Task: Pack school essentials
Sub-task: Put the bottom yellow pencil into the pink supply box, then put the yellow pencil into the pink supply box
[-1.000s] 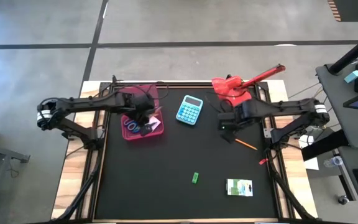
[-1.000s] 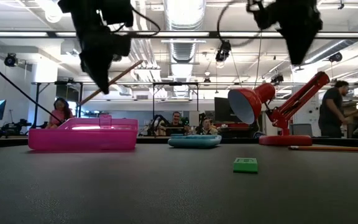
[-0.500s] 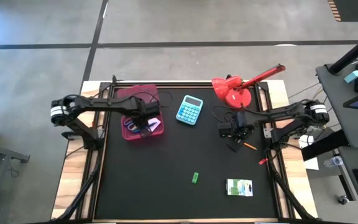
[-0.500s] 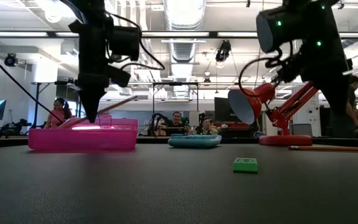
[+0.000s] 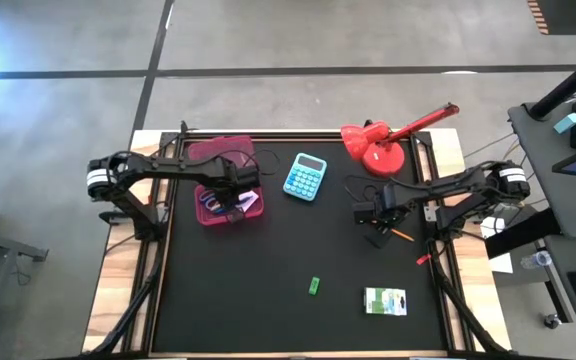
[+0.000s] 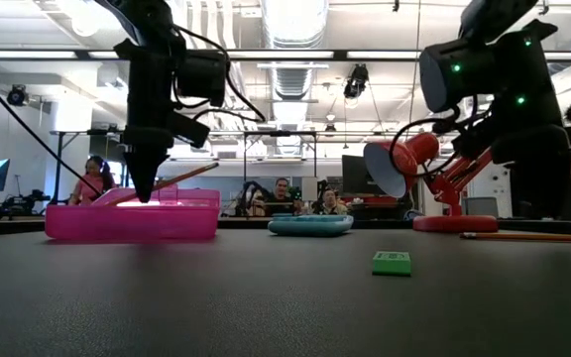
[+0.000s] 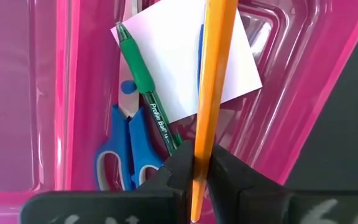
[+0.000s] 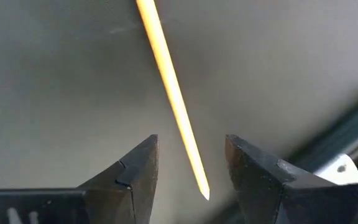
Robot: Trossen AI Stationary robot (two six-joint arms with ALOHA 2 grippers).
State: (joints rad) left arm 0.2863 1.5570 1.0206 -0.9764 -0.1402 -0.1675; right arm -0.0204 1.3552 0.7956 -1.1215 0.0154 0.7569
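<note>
My left gripper (image 5: 236, 200) (image 6: 147, 186) stands low over the pink box (image 5: 208, 152), shut on an orange pencil (image 7: 213, 81). Inside the box lie the blue-handled scissors (image 7: 126, 152), the green pen (image 7: 143, 93), the pale note pad (image 7: 173, 56) and a blue pen (image 7: 200, 46). My right gripper (image 5: 376, 230) (image 8: 191, 140) is open, low over a second orange pencil (image 8: 169, 87) (image 5: 400, 235) lying flat on the black table, one finger on either side without touching. The green eraser (image 5: 314, 286) and the white-green packet (image 5: 385, 301) lie toward the near edge. My left gripper pinches the orange pencil near its lower end (image 7: 199, 155) between the two fingers, coming from above and pointing down, fingers across the shaft. The pencil slants up out of the hold over the box (image 6: 188, 174). Whether its lower tip touches the box I cannot tell.
A blue calculator (image 5: 306, 177) lies on the table right of the box. The red long-armed lamp (image 5: 373, 145) stands on its round base at the far right, close behind my right arm. Black table between eraser and box lies bare. People sit in the room beyond.
My left gripper has come down with the pencil until its fingers reach the box's rim, and the pencil now slants flatter. My right gripper has dropped from high above and moved toward the near edge, ending low over the second pencil.
</note>
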